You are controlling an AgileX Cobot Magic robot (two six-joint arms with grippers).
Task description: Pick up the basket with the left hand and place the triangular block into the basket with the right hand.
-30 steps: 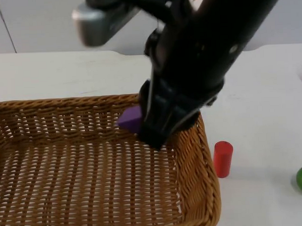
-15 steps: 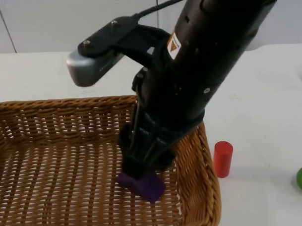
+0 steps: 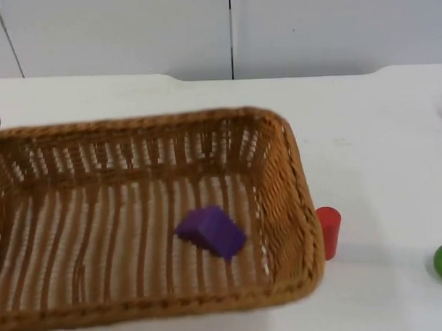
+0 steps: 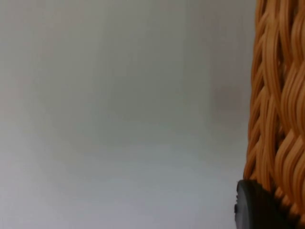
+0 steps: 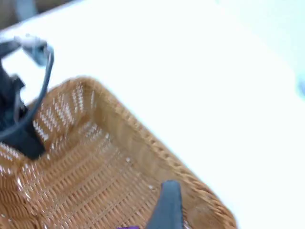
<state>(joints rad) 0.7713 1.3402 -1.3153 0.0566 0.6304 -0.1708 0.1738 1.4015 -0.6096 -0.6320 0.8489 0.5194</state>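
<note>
Wicker basket point(image 3: 302, 206) sits tilted over the counter point(image 3: 379, 124), its far wall tipped up; the purple block point(image 3: 211, 232) lies on its floor near the right wall. The left gripper point(image 4: 259, 210) pinches the basket's rim, seen in the left wrist view. The right gripper point(image 5: 167, 205) has drawn back out of the top view; whether its jaws are wide or narrow I cannot tell. Risks: more tilt could slide the block, and lowering the basket could knock over the red cylinder point(image 3: 329, 233) touching its right wall.

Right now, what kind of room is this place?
Probably a robot test bench: a plain white table against a grey partition wall, with a wicker basket and toy blocks like the purple triangular block.
</note>
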